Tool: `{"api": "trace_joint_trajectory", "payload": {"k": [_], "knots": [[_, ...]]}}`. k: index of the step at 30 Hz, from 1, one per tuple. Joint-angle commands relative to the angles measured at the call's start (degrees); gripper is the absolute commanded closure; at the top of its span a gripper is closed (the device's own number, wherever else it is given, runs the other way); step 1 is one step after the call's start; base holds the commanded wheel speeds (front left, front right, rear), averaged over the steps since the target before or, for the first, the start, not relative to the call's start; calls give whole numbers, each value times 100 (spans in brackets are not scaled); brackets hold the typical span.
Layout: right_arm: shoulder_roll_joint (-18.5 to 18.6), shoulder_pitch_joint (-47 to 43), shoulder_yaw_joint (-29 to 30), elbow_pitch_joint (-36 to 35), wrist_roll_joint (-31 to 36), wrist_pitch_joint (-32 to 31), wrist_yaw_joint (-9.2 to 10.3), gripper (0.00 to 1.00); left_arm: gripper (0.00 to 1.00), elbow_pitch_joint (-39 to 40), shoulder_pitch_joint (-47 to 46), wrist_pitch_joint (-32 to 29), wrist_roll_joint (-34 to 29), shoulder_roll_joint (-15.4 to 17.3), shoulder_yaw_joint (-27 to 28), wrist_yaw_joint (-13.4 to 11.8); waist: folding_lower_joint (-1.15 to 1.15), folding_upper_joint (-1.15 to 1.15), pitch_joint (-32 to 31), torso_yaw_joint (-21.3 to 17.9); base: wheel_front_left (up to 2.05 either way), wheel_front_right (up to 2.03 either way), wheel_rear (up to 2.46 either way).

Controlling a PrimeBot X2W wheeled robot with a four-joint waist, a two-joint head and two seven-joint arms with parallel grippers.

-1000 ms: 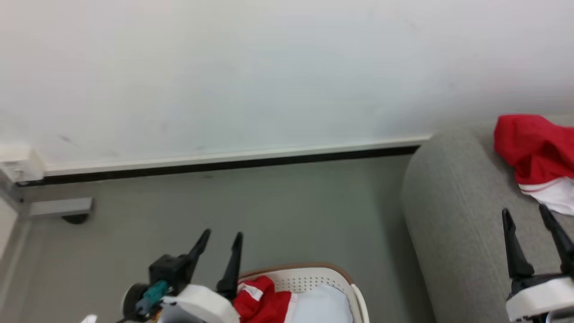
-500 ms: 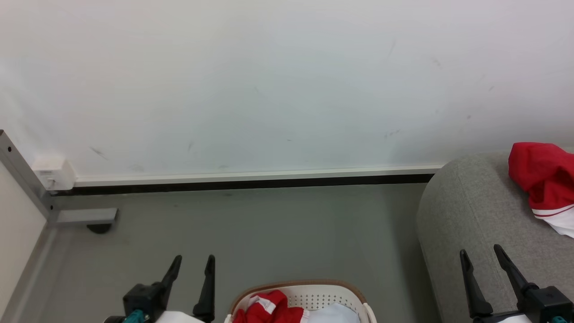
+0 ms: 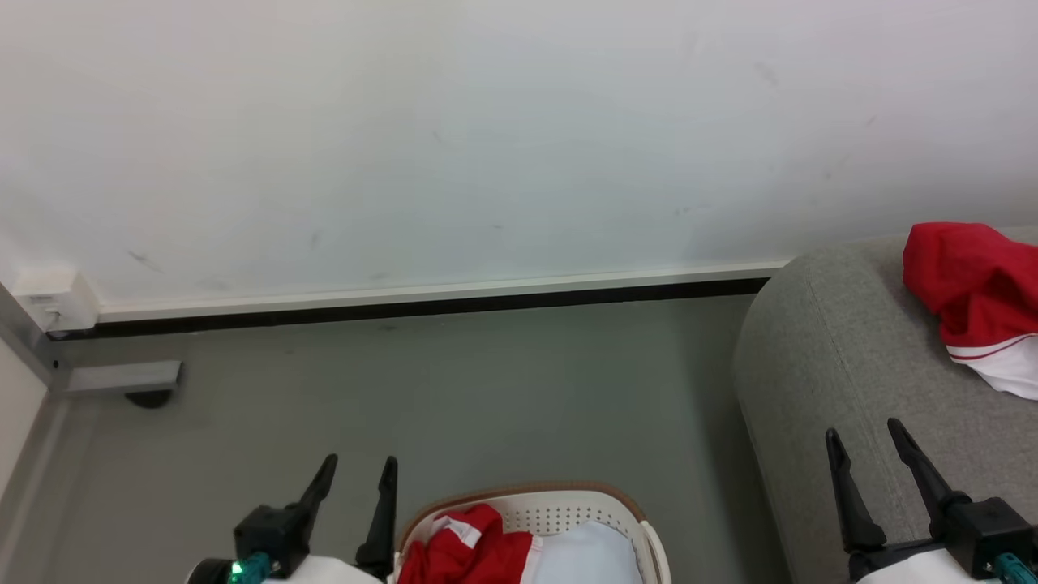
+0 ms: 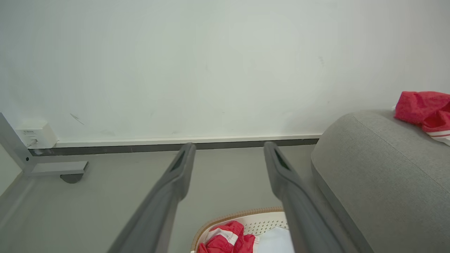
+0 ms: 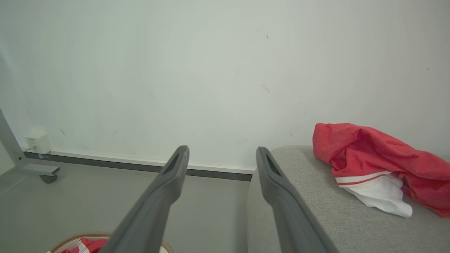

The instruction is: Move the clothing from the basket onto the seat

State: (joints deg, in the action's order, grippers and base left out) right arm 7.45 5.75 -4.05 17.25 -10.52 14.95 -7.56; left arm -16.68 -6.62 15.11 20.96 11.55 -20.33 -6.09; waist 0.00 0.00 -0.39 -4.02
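Note:
A white perforated basket (image 3: pixel 568 513) with a tan rim sits on the floor at the bottom centre, holding a red garment (image 3: pixel 458 551) with a white label beside a pale blue cloth (image 3: pixel 585 556). The basket (image 4: pixel 262 222) and its red garment (image 4: pixel 226 240) also appear low in the left wrist view. Another red garment (image 3: pixel 969 288) with white trim lies on the grey sofa (image 3: pixel 819 365) at the right, seen too as red cloth (image 5: pixel 369 154) on the sofa (image 5: pixel 316 211). My left gripper (image 3: pixel 357 470) is open just left of the basket. My right gripper (image 3: pixel 864 431) is open over the sofa's edge.
A white wall with a dark baseboard (image 3: pixel 405 304) runs behind the grey floor (image 3: pixel 454 389). At the far left a grey metal frame foot (image 3: pixel 122 377) with a caster and a small white box (image 3: pixel 53 300) stand at the wall.
The head camera has shifted, so the whole picture moved. Both grippers sit lower in the picture than a second ago, and the left one stands further left of the basket.

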Motion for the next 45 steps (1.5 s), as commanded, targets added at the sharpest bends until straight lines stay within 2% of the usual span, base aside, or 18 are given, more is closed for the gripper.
{"api": "trace_joint_trajectory", "payload": {"k": [1, 12, 21, 27, 37, 45], "knots": [[8, 89, 2, -31, 15, 12, 14, 0, 0, -29, -140, -33, -113, 37, -15, 15, 0, 0, 129, -92, 0, 0, 0], [-222, 562, -24, -151, 43, 11, 14, 0, 0, -560, -959, -690, -626, 86, -687, 223, 0, 0, 875, -617, 0, 0, 0], [-408, 996, -231, -319, 31, 11, 14, 0, 0, -1586, -1533, -1513, -1034, 81, -1246, 407, 0, 0, 1560, -1188, 0, 0, 0], [-469, 1357, -384, -548, -206, 12, 15, 0, 0, -2388, -2156, -1963, -1364, 227, -1488, 445, 0, 0, 2357, -1563, 0, 0, 0], [-471, 1789, -675, -991, -1198, 12, 15, 0, 0, -3415, -3020, -2618, -1662, 425, -1601, 195, 0, 0, 3476, -1820, 0, 0, 0], [-469, 2101, -773, -1347, -1657, 13, 15, 0, 0, -3794, -3552, -2649, -1708, 568, -1577, 81, 0, 0, 4099, -1807, 0, 0, 0]]}}
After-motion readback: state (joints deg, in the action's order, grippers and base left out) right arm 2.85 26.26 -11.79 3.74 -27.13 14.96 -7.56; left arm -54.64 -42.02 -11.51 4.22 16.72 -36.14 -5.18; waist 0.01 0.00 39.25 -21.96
